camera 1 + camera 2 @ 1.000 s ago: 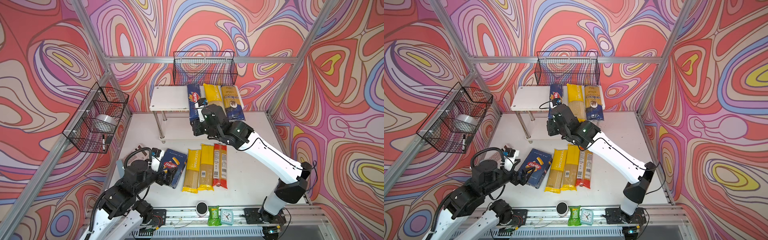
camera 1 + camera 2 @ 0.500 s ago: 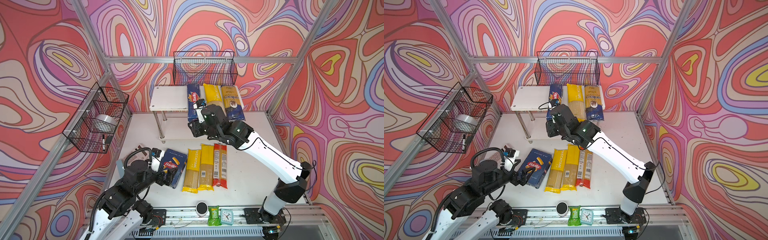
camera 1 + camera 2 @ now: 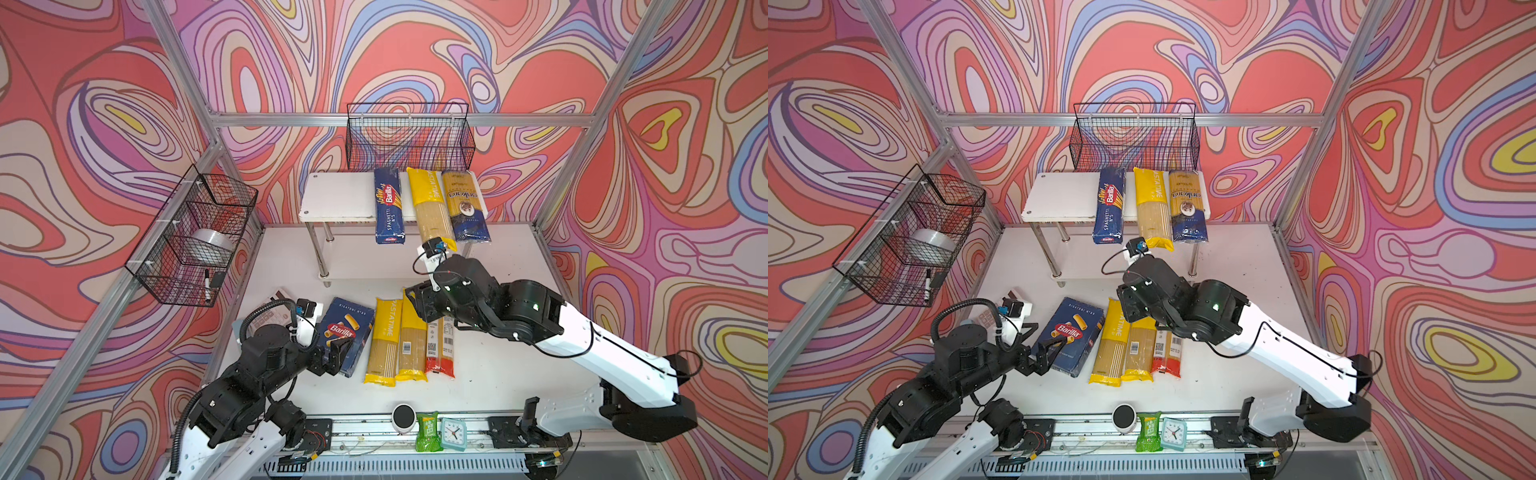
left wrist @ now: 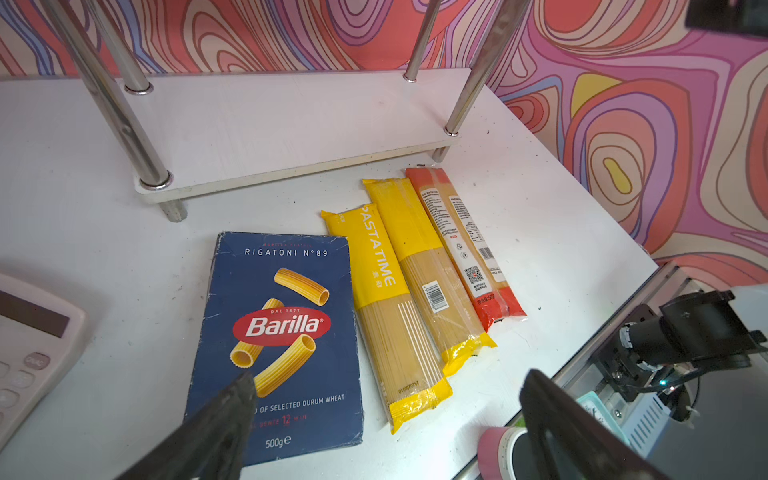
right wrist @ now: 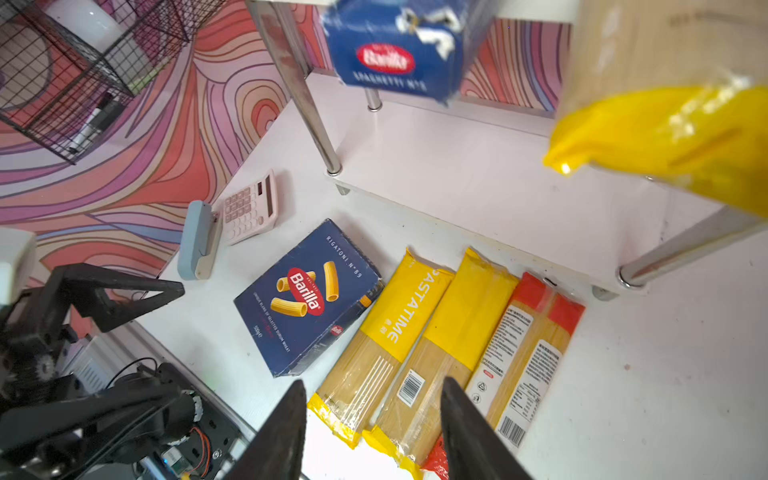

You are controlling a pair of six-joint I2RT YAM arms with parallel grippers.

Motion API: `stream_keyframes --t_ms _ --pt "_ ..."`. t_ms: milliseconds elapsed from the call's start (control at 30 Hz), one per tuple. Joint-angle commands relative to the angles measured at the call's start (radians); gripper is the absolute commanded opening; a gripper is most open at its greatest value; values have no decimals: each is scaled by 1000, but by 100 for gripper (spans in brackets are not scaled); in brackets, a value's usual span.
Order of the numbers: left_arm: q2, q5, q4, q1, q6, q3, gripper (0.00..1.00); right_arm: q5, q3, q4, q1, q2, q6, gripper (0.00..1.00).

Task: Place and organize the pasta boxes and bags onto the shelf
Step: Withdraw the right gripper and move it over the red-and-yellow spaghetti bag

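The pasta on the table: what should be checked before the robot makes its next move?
1. Right jaws apart, nothing between them: ok.
2. Left jaws wide open by the rigatoni box: ok.
3. Two yellow packets and the red packet lie flat, side by side: ok.
4. Bare room on the shelf beside the spaghetti box: ok.
5. Shelved yellow packet fully supported: not ok, it overhangs the front edge.
6. Which packet the right jaws aim at: cannot tell.
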Motion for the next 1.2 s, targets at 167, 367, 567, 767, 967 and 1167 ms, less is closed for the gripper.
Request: stream_keyframes --t_ms 167,367,567,767,967,1167 --pt "-74 -74 74 -3 -107 -114 100 91 -386 25 10 -202 255 62" --pt "-111 -108 84 -2 -122 -139 100 124 -635 103 10 -278 370 75" --pt "-100 -110 219 -4 -177 -334 100 128 -814 240 9 -347 414 90" --pt "-168 -282 256 -3 -122 -447 100 115 -888 316 -14 -323 393 98" --pt "-228 -363 344 -3 -83 -502 100 -68 -948 449 -172 -275 325 98" --pt "-118 -394 429 -3 -19 -473 100 -101 -916 466 -221 -190 271 98"
